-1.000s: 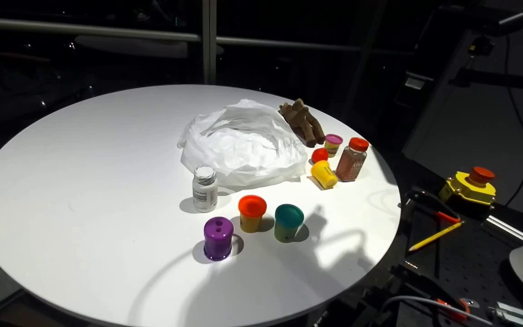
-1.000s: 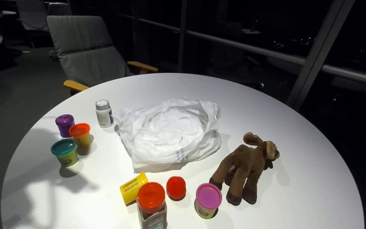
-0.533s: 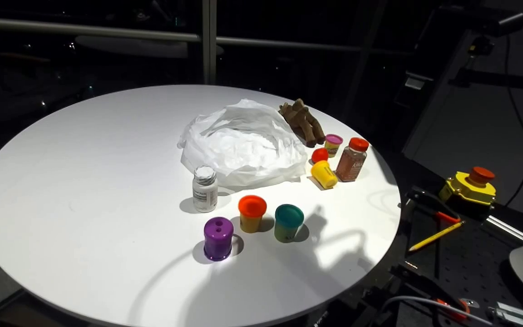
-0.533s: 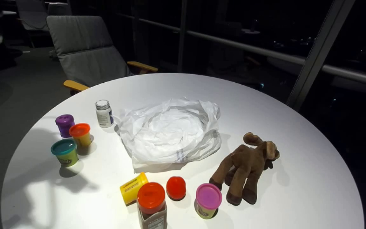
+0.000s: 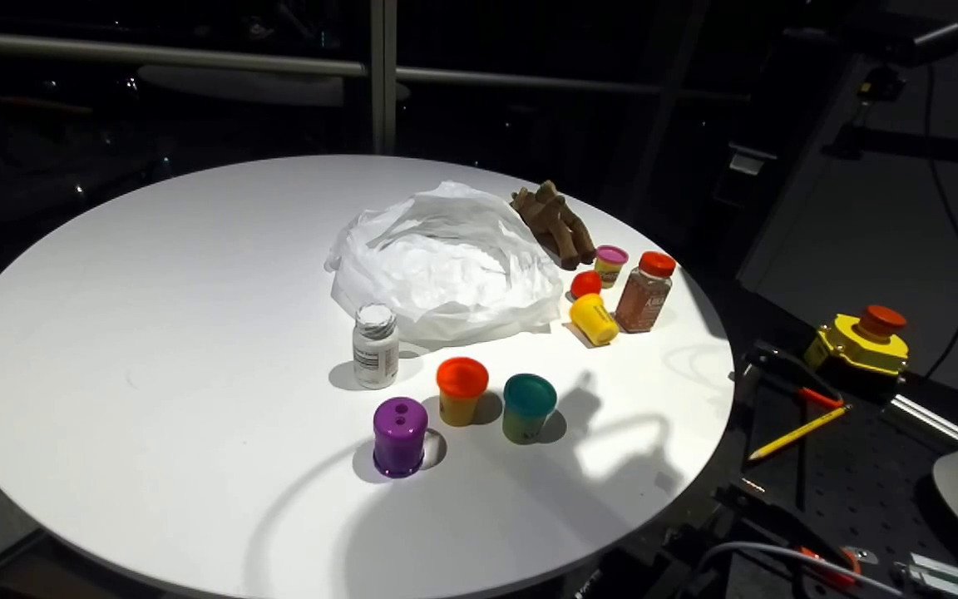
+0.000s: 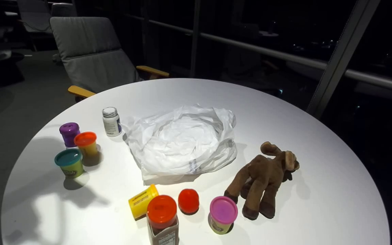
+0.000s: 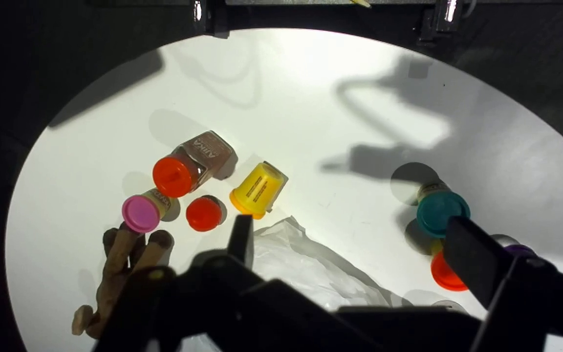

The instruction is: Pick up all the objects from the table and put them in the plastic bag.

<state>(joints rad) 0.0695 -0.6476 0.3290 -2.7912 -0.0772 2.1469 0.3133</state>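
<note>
The white plastic bag [image 5: 446, 274] lies spread and gaping on the round white table [image 5: 155, 333]. On one side stand the purple cup [image 5: 400, 441], orange-lidded cup [image 5: 460, 395], teal-lidded cup [image 5: 527, 408] and white-capped bottle [image 5: 376, 353]. Across from them are the brown furry toy [image 6: 264, 177], pink-lidded cup [image 6: 223, 214], red round piece [image 6: 188, 201], tipped yellow cup [image 6: 144, 200] and red-capped brown bottle [image 6: 162, 211]. My gripper [image 7: 348, 222] hangs over the table, open and holding nothing. Its fingers partly cover the bag, teal and orange-lidded cups in the wrist view.
Off the table's edge sit a yellow-and-red device [image 5: 861, 345] with a cable and a yellow pencil [image 5: 799, 433] on a black surface. A grey chair [image 6: 87, 51] with wooden armrests stands against the table's far side.
The shadow of the arm on the table has shifted slightly, and a dark shape at the upper right of an exterior view has moved a little left. The objects and bag stay put.
</note>
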